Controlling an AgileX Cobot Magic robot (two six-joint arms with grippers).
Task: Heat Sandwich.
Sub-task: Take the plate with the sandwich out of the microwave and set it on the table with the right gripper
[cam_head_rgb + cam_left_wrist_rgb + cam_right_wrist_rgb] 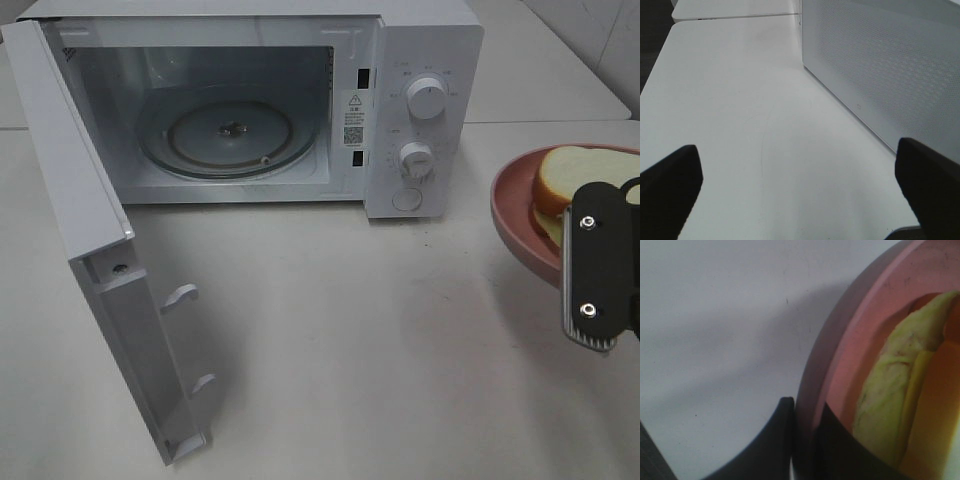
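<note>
The sandwich (562, 178), pale bread with a tan crust, lies on a round pink plate (508, 222) at the right edge of the exterior view. My right gripper (592, 272) is shut on the plate's near rim, and its black finger covers part of the sandwich. Up close in the right wrist view, the gripper (802, 440) pinches the plate rim (840, 355), with the sandwich (895, 385) just beyond showing a yellowish-green edge. My left gripper (800, 190) is open and holds nothing, hanging over bare table beside the microwave's side wall (880, 65). The exterior view does not show it.
The white microwave (425, 130) stands at the back with its door (90, 250) swung wide open to the left. The glass turntable (228, 130) inside carries nothing. Pale table (340, 330) stretches between the microwave front and the plate.
</note>
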